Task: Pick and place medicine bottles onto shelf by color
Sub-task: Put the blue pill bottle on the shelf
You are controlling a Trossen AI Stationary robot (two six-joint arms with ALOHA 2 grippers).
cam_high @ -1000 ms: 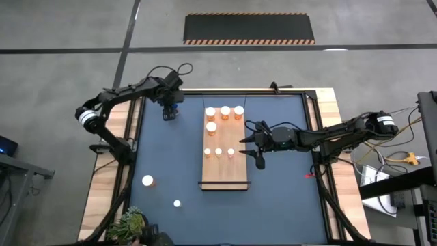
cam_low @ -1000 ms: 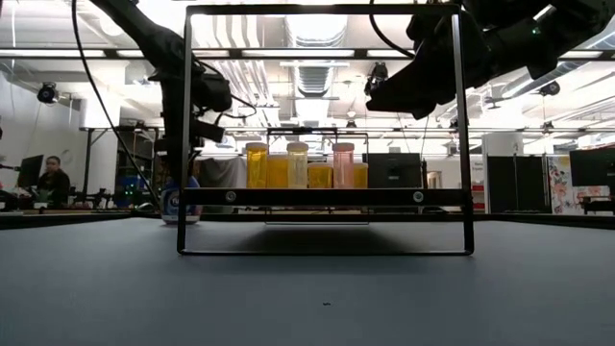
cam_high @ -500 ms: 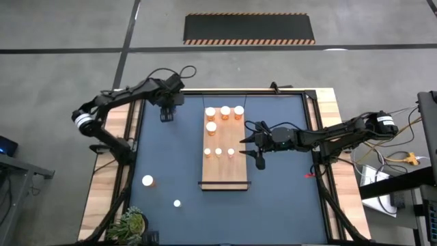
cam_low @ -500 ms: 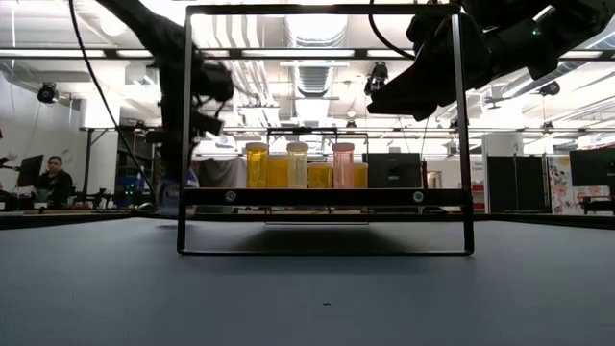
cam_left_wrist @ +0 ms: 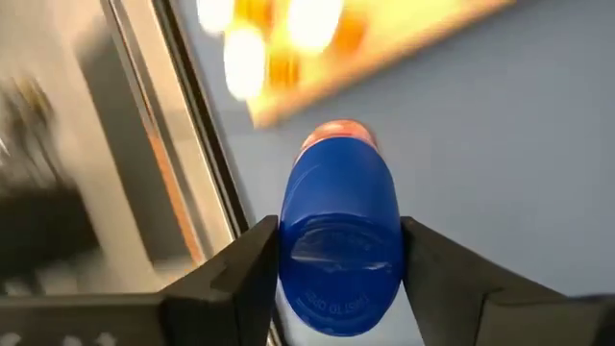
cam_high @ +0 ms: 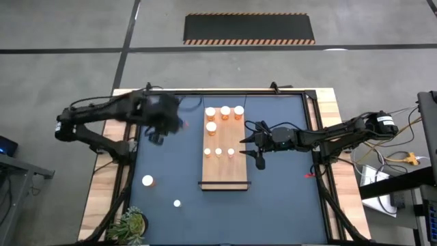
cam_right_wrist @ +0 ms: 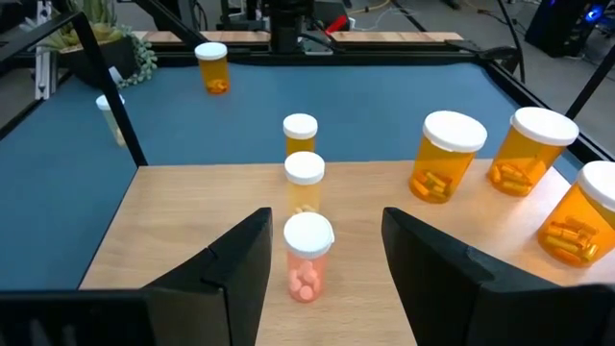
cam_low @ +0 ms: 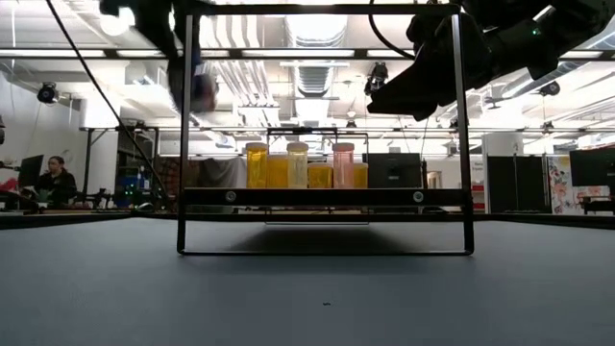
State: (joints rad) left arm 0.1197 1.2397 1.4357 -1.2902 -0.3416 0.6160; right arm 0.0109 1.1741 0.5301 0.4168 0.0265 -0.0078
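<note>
Left hand [cam_high: 162, 124] and its blue bottle [cam_left_wrist: 339, 240] motion-blurred in high and low views.

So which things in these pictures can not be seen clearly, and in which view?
- Left pincer, high view: smeared by motion; the blue bottle it holds shows clearly only in the left wrist view.
- Shelf, left wrist view: blurred, so its bottles cannot be counted.
- Shelf, low view: front bottles hide the rear ones.
- Right pincer, low view: a dark shape only.

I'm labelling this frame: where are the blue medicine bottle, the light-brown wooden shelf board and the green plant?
blue medicine bottle [cam_left_wrist: 340, 235]: left wrist view, its side wall.
light-brown wooden shelf board [cam_high: 225, 171]: high view, bare wood.
green plant [cam_high: 130, 223]: high view, its leaves.
</note>
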